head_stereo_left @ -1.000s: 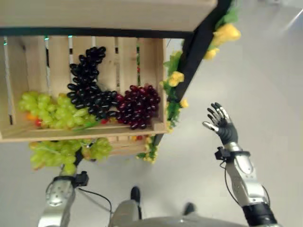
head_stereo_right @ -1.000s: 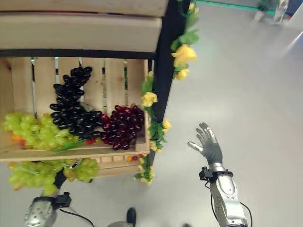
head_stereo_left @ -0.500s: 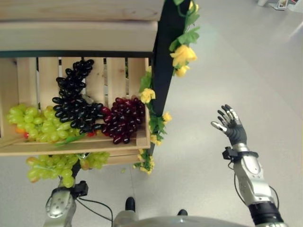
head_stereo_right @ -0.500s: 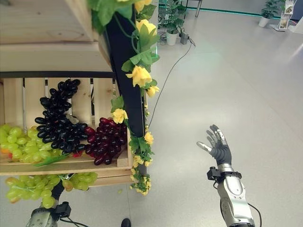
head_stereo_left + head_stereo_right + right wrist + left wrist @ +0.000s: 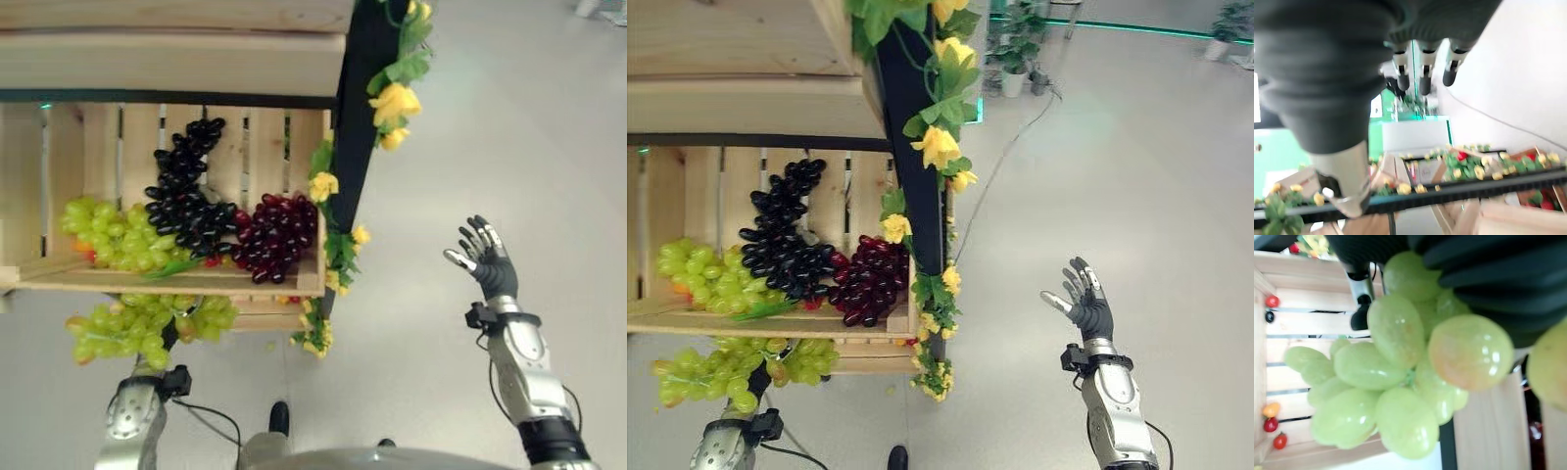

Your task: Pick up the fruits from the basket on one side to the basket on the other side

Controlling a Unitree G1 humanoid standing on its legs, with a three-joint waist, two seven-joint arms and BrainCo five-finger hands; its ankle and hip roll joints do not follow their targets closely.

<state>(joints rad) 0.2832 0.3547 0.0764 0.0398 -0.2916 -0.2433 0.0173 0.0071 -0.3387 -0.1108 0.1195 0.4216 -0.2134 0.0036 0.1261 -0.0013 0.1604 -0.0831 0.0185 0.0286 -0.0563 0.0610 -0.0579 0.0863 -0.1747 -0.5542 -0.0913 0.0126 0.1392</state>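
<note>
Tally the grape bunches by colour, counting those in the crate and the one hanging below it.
Green bunches: 2, one in the crate and one hanging below it, over the left hand
Black bunches: 1
Dark red bunches: 1
Total: 4

The right hand (image 5: 486, 262) is raised at the robot's right, fingers straight and spread, holding nothing. The left hand (image 5: 1498, 279) has its fingers curled round a bunch of green grapes (image 5: 1396, 382).
</note>
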